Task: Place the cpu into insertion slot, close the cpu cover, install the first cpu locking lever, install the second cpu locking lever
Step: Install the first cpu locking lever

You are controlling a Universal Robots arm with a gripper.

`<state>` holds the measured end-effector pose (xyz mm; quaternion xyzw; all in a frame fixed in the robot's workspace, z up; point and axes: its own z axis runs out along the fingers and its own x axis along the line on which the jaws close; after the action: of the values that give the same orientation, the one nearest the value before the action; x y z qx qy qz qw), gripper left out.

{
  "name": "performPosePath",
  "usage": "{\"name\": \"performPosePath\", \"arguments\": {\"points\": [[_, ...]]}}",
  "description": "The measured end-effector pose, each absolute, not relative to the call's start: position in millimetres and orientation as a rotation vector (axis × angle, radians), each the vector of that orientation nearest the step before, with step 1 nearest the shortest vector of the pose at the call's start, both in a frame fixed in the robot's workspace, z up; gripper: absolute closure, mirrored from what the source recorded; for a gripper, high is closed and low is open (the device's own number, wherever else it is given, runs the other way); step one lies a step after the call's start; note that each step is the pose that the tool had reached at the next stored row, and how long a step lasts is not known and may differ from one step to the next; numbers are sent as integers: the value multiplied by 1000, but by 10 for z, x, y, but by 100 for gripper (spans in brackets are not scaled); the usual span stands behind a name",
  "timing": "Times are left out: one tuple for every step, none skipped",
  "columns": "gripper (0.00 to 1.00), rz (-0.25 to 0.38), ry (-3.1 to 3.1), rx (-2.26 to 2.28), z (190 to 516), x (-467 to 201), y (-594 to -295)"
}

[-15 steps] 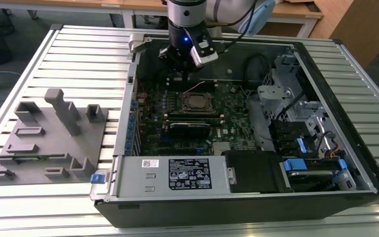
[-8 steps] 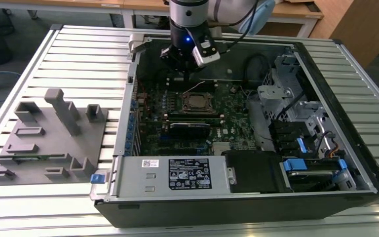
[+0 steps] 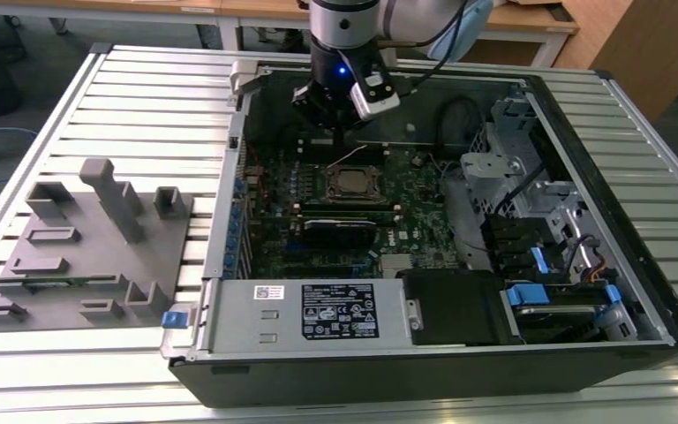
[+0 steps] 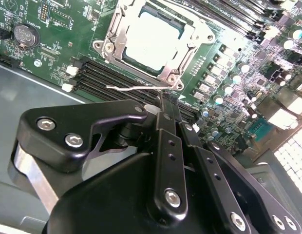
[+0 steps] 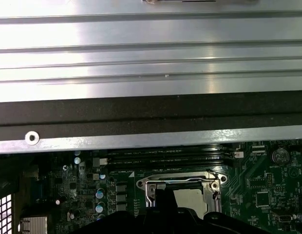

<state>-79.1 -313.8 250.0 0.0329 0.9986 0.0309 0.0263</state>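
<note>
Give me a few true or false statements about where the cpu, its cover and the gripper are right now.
1. The cpu is in place on the motherboard. True.
2. The cpu cover stands raised. False: it lies flat, framing the cpu.
3. A grey fixture lies outside the computer case, at the exterior view's left. True.
4. The gripper hangs over the grey fixture. False: it is inside the computer case, close to the cpu cover.
5. A thin metal lever sticks out beside the cpu cover. True.
</note>
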Motion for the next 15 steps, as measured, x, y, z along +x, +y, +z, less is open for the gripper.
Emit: {"name": "performPosePath", "arguments": {"points": [[90,95,3086,102,2500,-790,-3138],[90,95,3086,102,2500,-790,-3138],[90,95,3086,102,2500,-790,-3138],[90,95,3086,102,2500,-790,-3138],[90,95,3086,101,2500,-787,-3138],[90,95,3086,101,2500,-779,-3138],[90,95,3086,101,2499,-769,-3138],[90,96,3086,102,2499,-759,-3138],[90,95,3086,102,2499,-749,-3138],[90,95,3086,102,2498,-739,-3138],[90,96,3086,102,2497,-726,-3138],[90,96,3086,102,2496,-714,-3138],[90,96,3086,102,2491,-703,-3138],[90,96,3086,102,2483,-689,-3138],[90,96,3086,101,2474,-678,-3138]]}}
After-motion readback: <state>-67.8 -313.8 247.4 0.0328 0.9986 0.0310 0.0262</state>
